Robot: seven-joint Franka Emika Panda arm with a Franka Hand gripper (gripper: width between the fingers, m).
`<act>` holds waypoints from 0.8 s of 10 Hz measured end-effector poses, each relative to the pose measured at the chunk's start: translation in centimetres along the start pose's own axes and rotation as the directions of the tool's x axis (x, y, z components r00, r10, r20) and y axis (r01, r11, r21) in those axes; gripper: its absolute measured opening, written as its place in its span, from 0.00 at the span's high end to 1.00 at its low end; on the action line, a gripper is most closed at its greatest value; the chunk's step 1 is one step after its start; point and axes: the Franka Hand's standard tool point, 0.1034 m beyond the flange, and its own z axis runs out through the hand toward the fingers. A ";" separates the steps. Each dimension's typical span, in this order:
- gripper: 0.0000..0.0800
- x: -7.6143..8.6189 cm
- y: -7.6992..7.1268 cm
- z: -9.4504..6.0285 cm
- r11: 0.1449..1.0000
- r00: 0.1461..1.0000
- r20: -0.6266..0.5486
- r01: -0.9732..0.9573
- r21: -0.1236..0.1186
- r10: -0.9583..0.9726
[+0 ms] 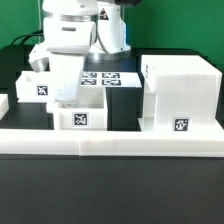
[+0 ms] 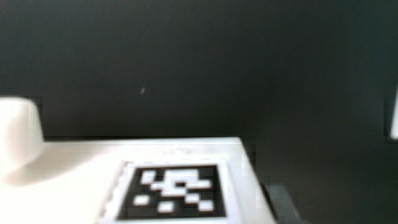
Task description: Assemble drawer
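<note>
On the black counter (image 1: pixel 120 195), I am seeing the drawer's casing (image 1: pixel 180 95) sitting at the exterior view's right, one small box (image 1: pixel 88 116) near it, a second small box (image 1: pixel 36 84) beyond. My tool (image 1: pixel 64 95) is at these boxes, fingers (image 2: pixel 15 140) closed on the front one's wall. A white rail (image 1: pixel 110 141) is lying in front, green backdrop (image 1: pixel 190 25) behind.

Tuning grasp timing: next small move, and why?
Probably keep the gripper closed on the wall of the front small box: it hangs at that rim, already gripping it, and the casing stands apart on the exterior view's right.
</note>
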 end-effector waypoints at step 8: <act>0.95 1.4 0.7 0.5 0.998 0.999 -0.004 -0.036 -0.048 0.036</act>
